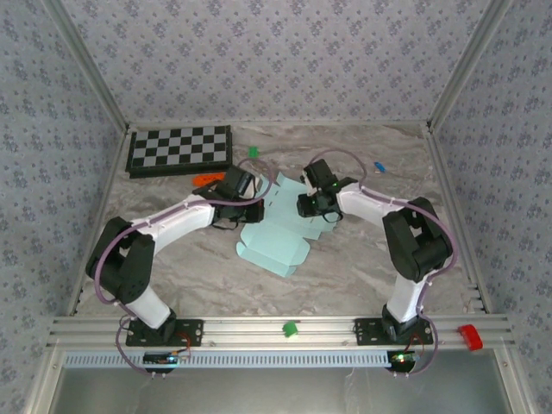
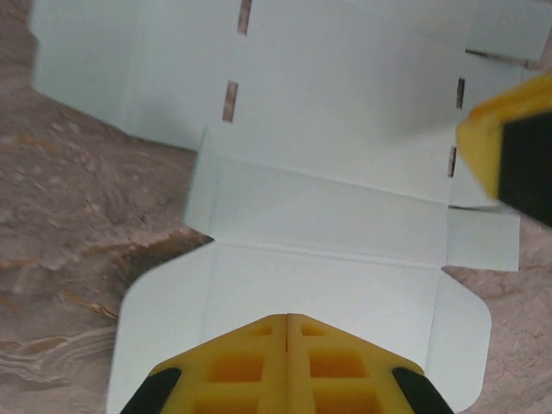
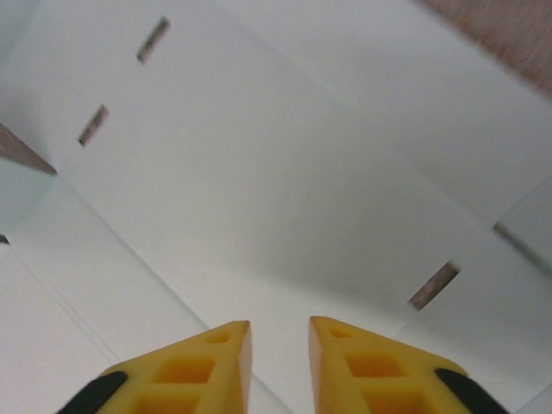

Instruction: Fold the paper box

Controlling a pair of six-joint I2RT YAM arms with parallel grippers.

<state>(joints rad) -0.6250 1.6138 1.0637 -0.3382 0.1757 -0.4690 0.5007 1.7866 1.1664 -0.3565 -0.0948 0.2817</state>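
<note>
1. While its two yellow fingers are pressed together with no gap, the left tool (image 2: 287, 323) is held well above a round-cornered flap at the sheet's edge. Whether any card is pinched between them I cannot tell.
2. The right tool (image 3: 280, 328) has its fingers slightly parted with nothing between them, close above a broad panel with slots.
3. Both are at the paper box (image 1: 274, 240), a pale blue cut-out sheet that looks flat and unfolded on the table (image 1: 362, 267). It lies between the two arms, apart from the checkerboard (image 1: 179, 151).
4. With the sheet this flat, folding has probably barely begun, and the step in hand looks like a first crease at an end flap.
5. The next move likely calls for one tool to pin a panel down while the other lifts the flap along its scored line, without dragging the light card.
</note>
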